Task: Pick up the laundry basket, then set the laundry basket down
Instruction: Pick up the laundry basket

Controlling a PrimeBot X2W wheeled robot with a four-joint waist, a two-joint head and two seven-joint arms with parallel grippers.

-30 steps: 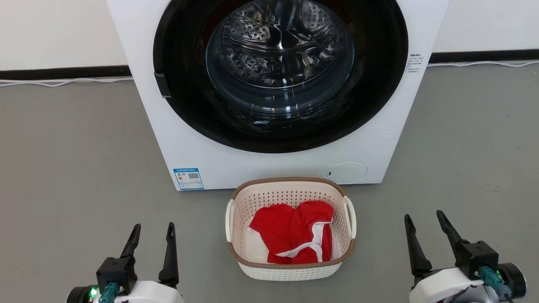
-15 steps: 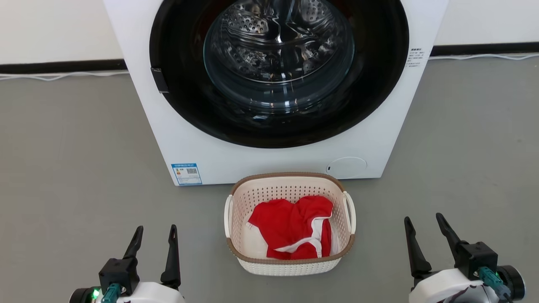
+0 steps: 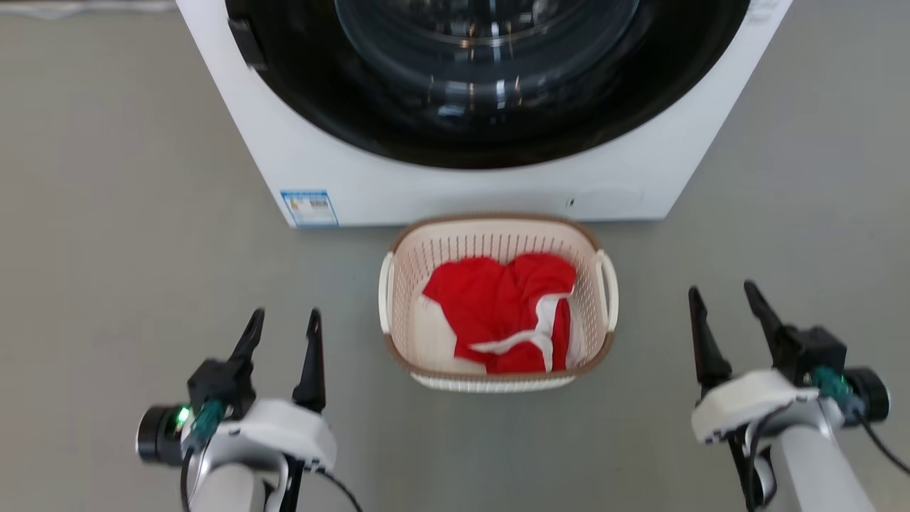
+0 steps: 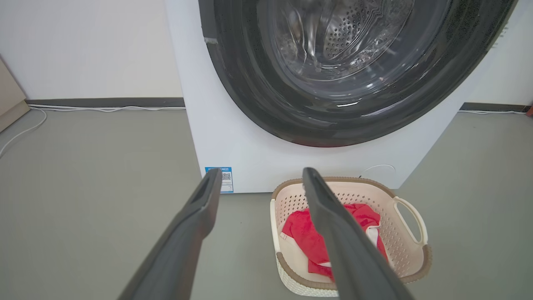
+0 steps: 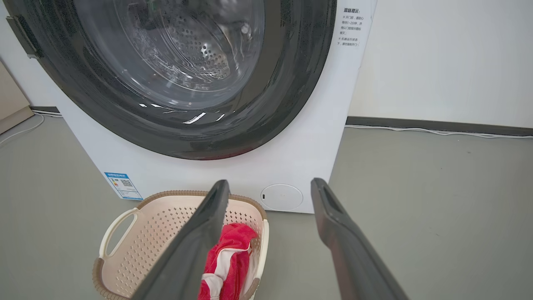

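Left gripper point(image 3: 284, 316): lower left of head view, fingers held apart, nothing gripped. Right gripper point(image 3: 721, 290): lower right, fingers likewise apart and empty. Laundry basket point(image 3: 419, 270): set on grey floor point(image 3: 128, 213) at frame centre, between the two, neither judged nearer; red garment point(image 3: 505, 306) is held inside. Left handle point(image 3: 385, 291) and right handle point(image 3: 610, 290) are each turned toward a gripper; long axis cannot be told. Bare floor is left on both sides; washer point(image 3: 455, 185) stands just beyond the upper rim.

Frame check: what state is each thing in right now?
laundry basket, upright on the floor, ungrasped
red garment, crumpled inside the basket
washing machine, door shut
left hand, open, empty, apart from the basket
right hand, open, empty, apart from the basket
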